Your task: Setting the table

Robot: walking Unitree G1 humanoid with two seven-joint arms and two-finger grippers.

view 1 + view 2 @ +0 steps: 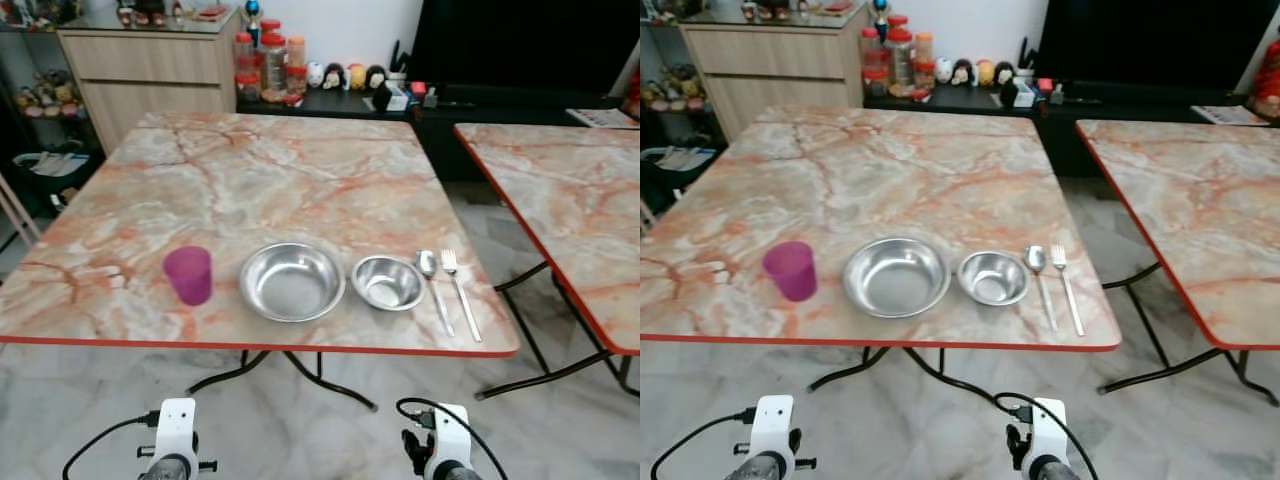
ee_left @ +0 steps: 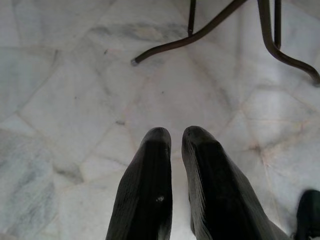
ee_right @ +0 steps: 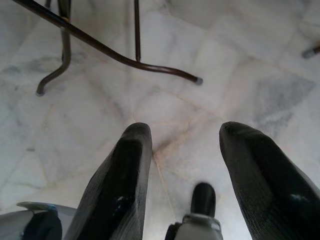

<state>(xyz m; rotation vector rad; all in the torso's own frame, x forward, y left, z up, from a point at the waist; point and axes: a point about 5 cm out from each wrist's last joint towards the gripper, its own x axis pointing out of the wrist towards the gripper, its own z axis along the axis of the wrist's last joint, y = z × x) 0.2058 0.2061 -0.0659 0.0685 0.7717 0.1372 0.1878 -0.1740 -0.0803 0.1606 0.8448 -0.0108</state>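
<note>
No writing can be read. On the marble-patterned table [image 1: 250,170] near its front edge stand a translucent purple cup [image 1: 188,274], a large steel bowl [image 1: 292,282], a small steel bowl [image 1: 387,283], a spoon [image 1: 432,283] and a fork [image 1: 458,289]. Below, the left gripper [image 2: 175,142] hangs nearly closed and empty over the tiled floor [image 2: 65,90]; the right gripper [image 3: 187,140] hangs wide open, empty.

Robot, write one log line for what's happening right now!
table: purple cup, big bowl, small bowl, spoon, fork in a row | left tool nearly shut, over floor | right tool open, over floor
</note>
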